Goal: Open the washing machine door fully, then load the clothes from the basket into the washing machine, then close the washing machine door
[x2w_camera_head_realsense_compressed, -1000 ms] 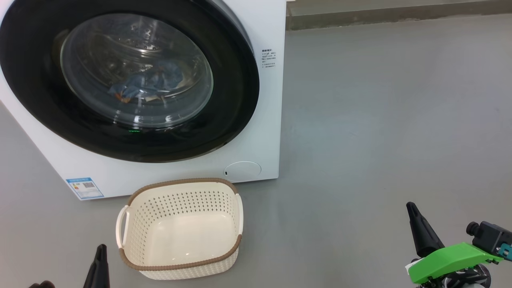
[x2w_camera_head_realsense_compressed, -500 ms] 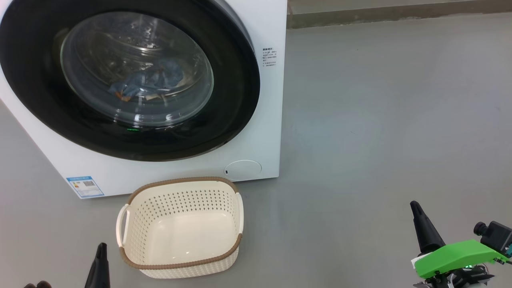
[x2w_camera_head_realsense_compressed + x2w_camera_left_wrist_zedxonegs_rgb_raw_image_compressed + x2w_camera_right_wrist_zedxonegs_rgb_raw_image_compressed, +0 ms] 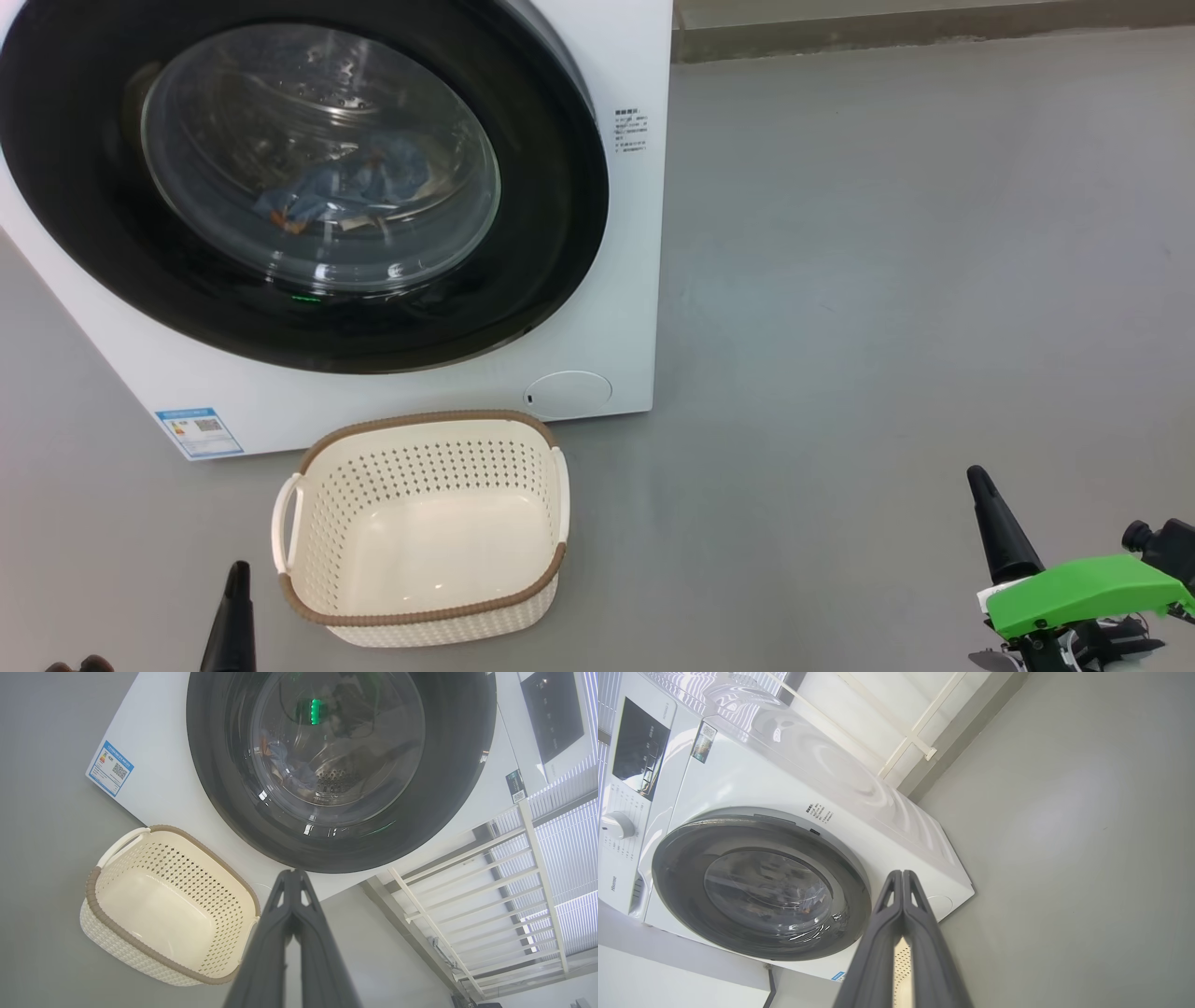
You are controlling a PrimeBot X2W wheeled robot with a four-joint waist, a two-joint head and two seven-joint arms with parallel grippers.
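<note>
The clothes [image 3: 345,187] lie inside the washing machine [image 3: 635,280], door [image 3: 551,233] shut — basket [image 3: 420,627] bare (left gripper [image 3: 293,875], right gripper [image 3: 902,875]: fingers pressed together).

Upper left: white washing machine [image 3: 621,299], round black door [image 3: 546,243] shut, blue clothes [image 3: 345,191] behind its glass. Just below, on the grey floor [image 3: 887,280], cream basket [image 3: 439,635]. Lower left, left hand [image 3: 239,574]; lower right, right hand [image 3: 978,481], both pinched closed.

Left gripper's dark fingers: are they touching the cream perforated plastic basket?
Apart. Head view shows a strip of grey floor between the shut left gripper and the basket.
</note>
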